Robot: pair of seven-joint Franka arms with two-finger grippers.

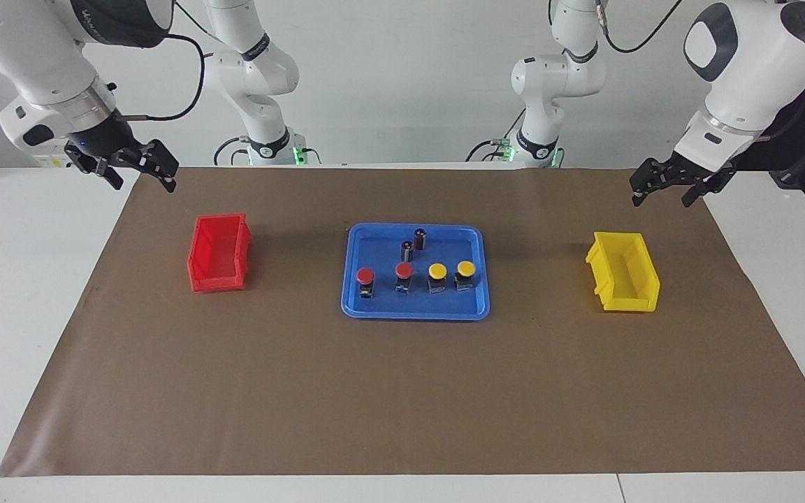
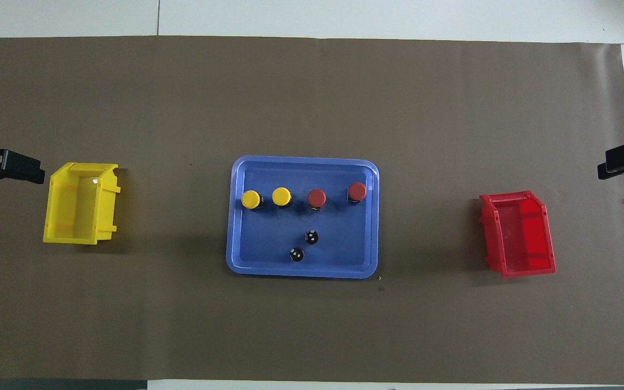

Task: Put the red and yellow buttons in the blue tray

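Observation:
The blue tray [image 1: 415, 314] [image 2: 302, 160] lies at the middle of the brown mat. Two red buttons [image 1: 365, 276] [image 1: 404, 270] and two yellow buttons [image 1: 437, 271] [image 1: 466, 268] stand upright in a row inside it. In the overhead view the yellow ones [image 2: 251, 199] [image 2: 281, 196] are toward the left arm's end and the red ones [image 2: 317, 198] [image 2: 357, 191] toward the right arm's end. My left gripper [image 1: 660, 199] is open and empty, raised over the mat's edge near the yellow bin. My right gripper [image 1: 144, 183] is open and empty, raised near the red bin.
Two dark cylinders [image 1: 407, 250] [image 1: 420, 239] stand in the tray, nearer to the robots than the buttons. A small red bin [image 1: 219, 253] [image 2: 518, 234] sits toward the right arm's end, a small yellow bin [image 1: 622, 272] [image 2: 80, 203] toward the left arm's end.

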